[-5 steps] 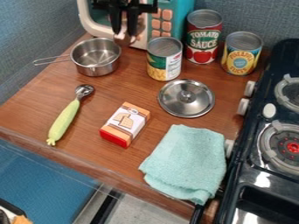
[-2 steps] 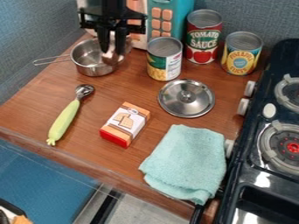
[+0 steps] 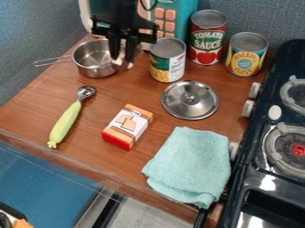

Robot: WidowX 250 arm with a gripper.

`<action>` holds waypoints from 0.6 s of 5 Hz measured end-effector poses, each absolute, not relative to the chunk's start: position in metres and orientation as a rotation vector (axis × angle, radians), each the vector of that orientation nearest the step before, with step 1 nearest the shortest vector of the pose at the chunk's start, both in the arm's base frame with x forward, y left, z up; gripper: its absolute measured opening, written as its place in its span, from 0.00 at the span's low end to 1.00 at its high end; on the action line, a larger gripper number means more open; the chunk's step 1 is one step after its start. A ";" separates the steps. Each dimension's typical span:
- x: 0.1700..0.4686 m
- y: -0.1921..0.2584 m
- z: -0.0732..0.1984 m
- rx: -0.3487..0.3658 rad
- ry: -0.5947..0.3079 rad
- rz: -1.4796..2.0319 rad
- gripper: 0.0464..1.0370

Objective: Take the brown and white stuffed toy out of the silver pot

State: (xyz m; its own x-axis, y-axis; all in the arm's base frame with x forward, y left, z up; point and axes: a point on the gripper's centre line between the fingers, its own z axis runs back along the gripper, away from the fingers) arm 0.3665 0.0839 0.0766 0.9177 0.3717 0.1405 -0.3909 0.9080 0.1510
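The black gripper (image 3: 123, 63) hangs down near the top of the view, between a small steel pot (image 3: 94, 66) and a yellow-green can (image 3: 168, 62). It overlaps the pot's right rim; whether it touches the pot I cannot tell. A small pale object is held in it. Below the can lies a round steel lid (image 3: 190, 100), knob up. An orange, white and red box (image 3: 127, 127) rests on the wooden counter (image 3: 101, 100). To its left is a scoop with a pale green handle (image 3: 65, 121). A folded mint cloth (image 3: 189, 164) lies near the counter's front right.
Behind the gripper stands a teal and white toy microwave (image 3: 182, 20). A tomato sauce can (image 3: 207, 38) and a pineapple can (image 3: 246, 54) stand at the back right. The dark stove (image 3: 253, 178) with its burners and knobs borders the counter's right side.
The gripper has come down from in front of the microwave to beside the pot's right rim, shifting slightly right since the middle frame. Objects on the counter have not moved.
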 end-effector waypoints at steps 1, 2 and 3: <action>0.365 0.078 0.067 0.189 -0.091 0.380 0.21; 0.364 0.077 0.062 0.190 -0.080 0.389 0.21; 0.361 0.076 0.052 0.200 -0.052 0.388 0.21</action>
